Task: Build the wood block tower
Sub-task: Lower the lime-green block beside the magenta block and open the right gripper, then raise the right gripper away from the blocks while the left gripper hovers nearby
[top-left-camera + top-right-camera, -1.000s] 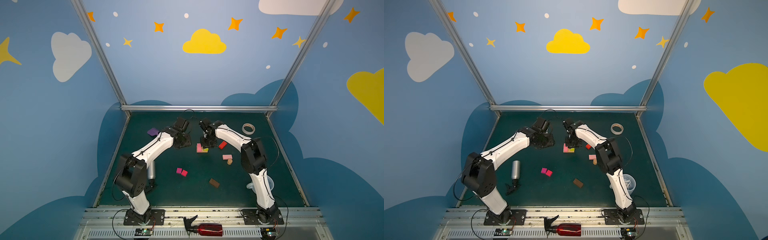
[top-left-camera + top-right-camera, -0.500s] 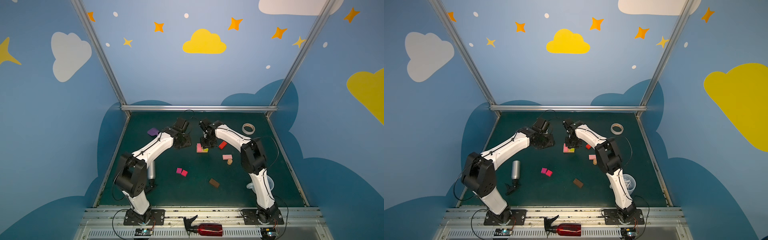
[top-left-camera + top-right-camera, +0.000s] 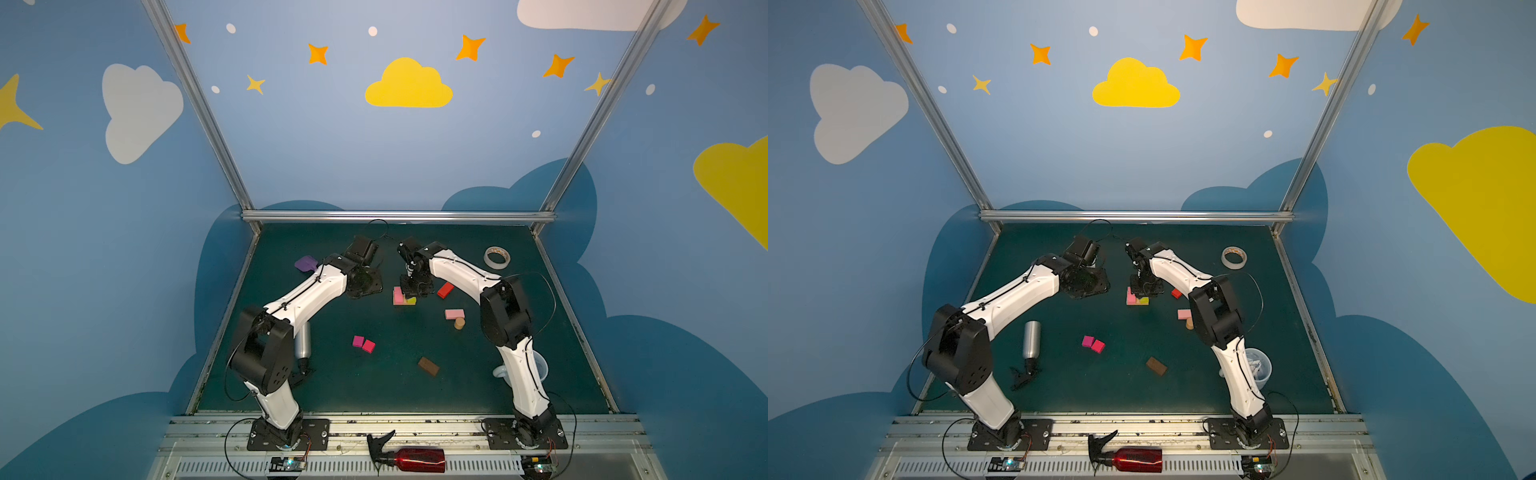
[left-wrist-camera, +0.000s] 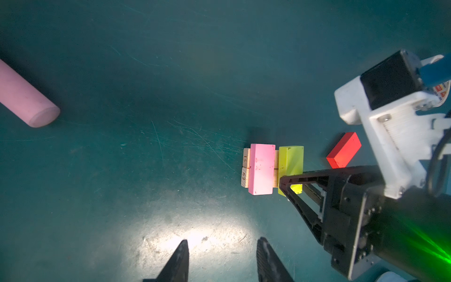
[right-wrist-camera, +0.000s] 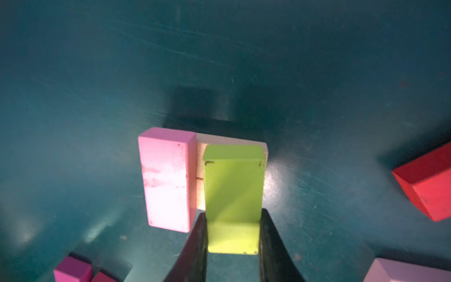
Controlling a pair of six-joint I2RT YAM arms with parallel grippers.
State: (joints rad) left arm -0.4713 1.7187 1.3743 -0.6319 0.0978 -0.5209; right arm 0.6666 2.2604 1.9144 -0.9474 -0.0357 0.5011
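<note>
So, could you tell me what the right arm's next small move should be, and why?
Probably open the right tool and let go: it grips the lime-green block, which lies beside and parallel to the pink block over the tan base blocks. Full contact is hard to judge, so release gently.

we see sky-blue walls painted with yellow and white clouds and orange stars, silver aluminium frame posts, and a scratched dark green tabletop catching glare.

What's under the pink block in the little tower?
Two tan blocks lie side by side under the pink block. Only their ends and a strip show; the rest is covered.
</note>
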